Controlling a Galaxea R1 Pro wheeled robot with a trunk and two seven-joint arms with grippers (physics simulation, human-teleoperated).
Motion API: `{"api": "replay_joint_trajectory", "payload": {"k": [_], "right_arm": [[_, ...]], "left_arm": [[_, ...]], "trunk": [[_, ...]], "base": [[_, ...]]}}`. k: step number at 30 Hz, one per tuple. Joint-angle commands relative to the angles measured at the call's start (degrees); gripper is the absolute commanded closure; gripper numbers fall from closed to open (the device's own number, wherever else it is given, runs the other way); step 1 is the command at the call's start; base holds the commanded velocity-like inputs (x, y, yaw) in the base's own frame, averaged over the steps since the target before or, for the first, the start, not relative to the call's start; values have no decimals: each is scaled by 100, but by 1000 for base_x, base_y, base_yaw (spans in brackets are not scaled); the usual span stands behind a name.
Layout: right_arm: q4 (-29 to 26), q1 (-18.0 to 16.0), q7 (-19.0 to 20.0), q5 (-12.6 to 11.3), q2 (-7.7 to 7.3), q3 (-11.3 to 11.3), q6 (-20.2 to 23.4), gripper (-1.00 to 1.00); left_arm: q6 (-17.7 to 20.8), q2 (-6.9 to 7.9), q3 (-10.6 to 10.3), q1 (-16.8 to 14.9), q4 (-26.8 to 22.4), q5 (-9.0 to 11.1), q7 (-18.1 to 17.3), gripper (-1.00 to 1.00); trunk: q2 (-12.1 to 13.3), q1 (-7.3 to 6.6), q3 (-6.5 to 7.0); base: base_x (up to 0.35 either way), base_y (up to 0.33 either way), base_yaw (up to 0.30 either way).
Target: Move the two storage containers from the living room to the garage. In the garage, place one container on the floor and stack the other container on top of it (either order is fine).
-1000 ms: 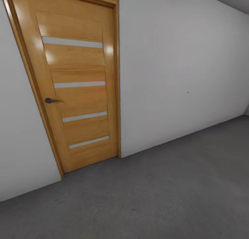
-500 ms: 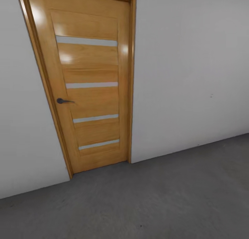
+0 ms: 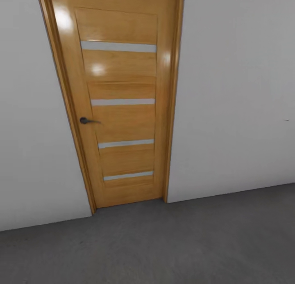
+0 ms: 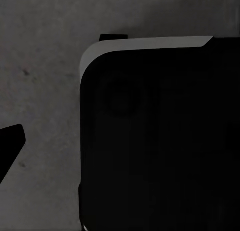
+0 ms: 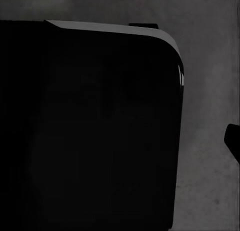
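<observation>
A closed honey-coloured wooden plank door (image 3: 123, 107) with four pale horizontal strips and a small dark lever handle (image 3: 87, 120) stands in a plain pale grey wall (image 3: 233, 95), and the dark grey rough concrete floor (image 3: 164, 243) of the garage runs up to the door's foot and along the wall on both sides of it. Each wrist camera looks down on that floor (image 4: 45, 66) past a large black rounded body of the robot (image 4: 160, 141), (image 5: 90, 126). A dark tip juts in at one edge of each picture, too little to tell whether either gripper's fingers are apart or together.
</observation>
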Motion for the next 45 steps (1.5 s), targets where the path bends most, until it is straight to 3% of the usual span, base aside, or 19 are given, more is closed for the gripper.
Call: {"api": "replay_joint_trajectory", "payload": {"k": [1, 33, 45], "right_arm": [[12, -5, 2, 4, -1, 3, -27, -100], [11, -5, 5, 13, -2, 3, -24, -100], [12, -5, 5, 13, -8, 3, -26, -100]], "left_arm": [[-14, 0, 3, -1, -1, 7, 2, -100], [-4, -4, 5, -1, -1, 7, 8, -100], [-12, 1, 4, -1, -1, 7, 4, -100]], "trunk": [[-2, 3, -5], [-2, 3, -5], [-2, 3, -5]], "base": [[304, -126, 174], [305, -117, 11], [318, -4, 216]]}}
